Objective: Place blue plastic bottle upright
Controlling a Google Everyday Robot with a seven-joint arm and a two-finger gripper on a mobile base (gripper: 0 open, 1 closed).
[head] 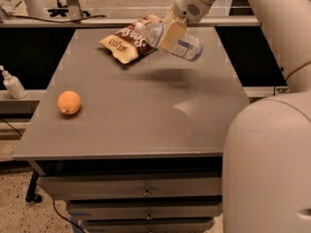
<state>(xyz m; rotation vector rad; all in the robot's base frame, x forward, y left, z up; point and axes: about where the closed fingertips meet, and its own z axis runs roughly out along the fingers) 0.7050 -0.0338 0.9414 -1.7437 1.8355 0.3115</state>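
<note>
The blue plastic bottle is clear with a pale label. It hangs tilted in the air above the far part of the grey table, cap end up-left near the snack bag. My gripper is shut on the bottle around its middle, one tan finger across the front. A shadow lies on the table below it.
A brown and white snack bag lies at the table's far side, just left of the bottle. An orange sits near the left edge. A small white pump bottle stands off the table at left. My arm's large white body fills the right foreground.
</note>
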